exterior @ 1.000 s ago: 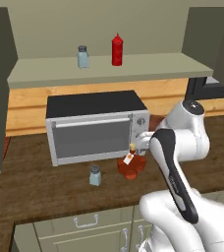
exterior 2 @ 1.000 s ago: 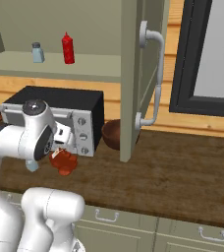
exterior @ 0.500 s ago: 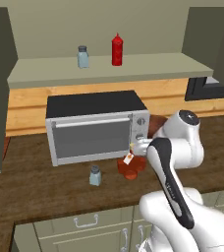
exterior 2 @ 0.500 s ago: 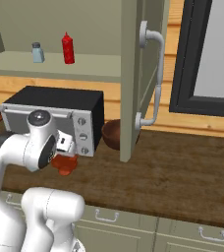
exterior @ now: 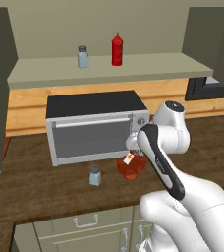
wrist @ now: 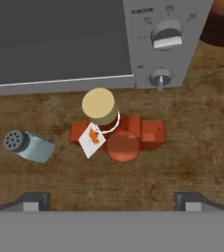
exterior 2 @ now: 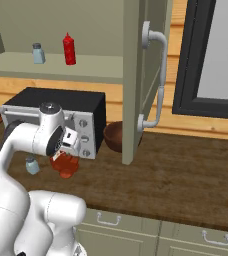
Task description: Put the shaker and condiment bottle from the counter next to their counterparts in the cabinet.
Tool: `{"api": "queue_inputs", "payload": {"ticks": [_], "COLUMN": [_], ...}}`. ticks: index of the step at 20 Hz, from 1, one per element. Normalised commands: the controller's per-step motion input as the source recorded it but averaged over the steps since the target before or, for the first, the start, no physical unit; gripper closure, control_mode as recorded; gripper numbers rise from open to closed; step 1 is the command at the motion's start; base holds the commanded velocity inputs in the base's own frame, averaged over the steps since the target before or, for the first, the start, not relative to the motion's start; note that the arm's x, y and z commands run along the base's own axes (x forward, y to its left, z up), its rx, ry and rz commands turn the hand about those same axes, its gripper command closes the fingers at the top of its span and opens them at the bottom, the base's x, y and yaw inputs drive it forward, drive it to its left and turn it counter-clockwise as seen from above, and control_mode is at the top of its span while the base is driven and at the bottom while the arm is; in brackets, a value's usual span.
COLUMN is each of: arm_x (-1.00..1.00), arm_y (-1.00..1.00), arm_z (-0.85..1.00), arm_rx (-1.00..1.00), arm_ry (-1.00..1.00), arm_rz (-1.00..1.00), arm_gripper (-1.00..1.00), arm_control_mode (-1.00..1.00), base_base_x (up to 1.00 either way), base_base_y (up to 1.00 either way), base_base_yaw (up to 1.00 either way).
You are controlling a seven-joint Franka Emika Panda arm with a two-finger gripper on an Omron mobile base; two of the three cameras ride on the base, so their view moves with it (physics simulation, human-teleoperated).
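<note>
Cabinet (exterior: 192, 61) shelf holds twin shaker (exterior: 83, 56) & red squeeze bottle (exterior: 117, 49), while on counter (exterior: 30, 189) condiment bottle (wrist: 115, 131) & shaker (wrist: 28, 145) sit under gripper (wrist: 111, 201), fingers apart, pointing down.

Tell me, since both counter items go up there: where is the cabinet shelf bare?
Bare shelf runs right of the red squeeze bottle; a smaller patch lies left of the shelf shaker. Between the two the gap is narrow.

Glossy white arm (exterior: 159, 162) with rounded dark-capped joints
</note>
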Motion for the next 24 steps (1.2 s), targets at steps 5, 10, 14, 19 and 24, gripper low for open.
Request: {"api": "queue_inputs", "payload": {"ticks": [5, 10, 14, 19, 24], "arm_x": [0.08, 0.03, 0.06, 0.25, 0.13], "arm_y": [0.0, 0.01, 0.01, 0.1, 0.23], "arm_z": [-0.24, -0.21, -0.13, -0.15, -0.16], "arm_rx": [0.0, 0.0, 0.0, -0.04, -0.03], "arm_ry": [0.0, 0.0, 0.0, 0.0, 0.06], "arm_rz": [0.0, 0.0, 0.0, 0.0, 0.0], "arm_gripper": [-1.0, -1.0, -1.0, -1.0, -1.0], "arm_control_mode": [-1.0, -1.0, -1.0, -1.0, -1.0], "base_base_x": [0.0, 0.0, 0.0, 0.0, 0.0], "base_base_y": [0.0, 0.0, 0.0, 0.0, 0.0], "base_base_yaw": [0.0, 0.0, 0.0, 0.0, 0.0]}}
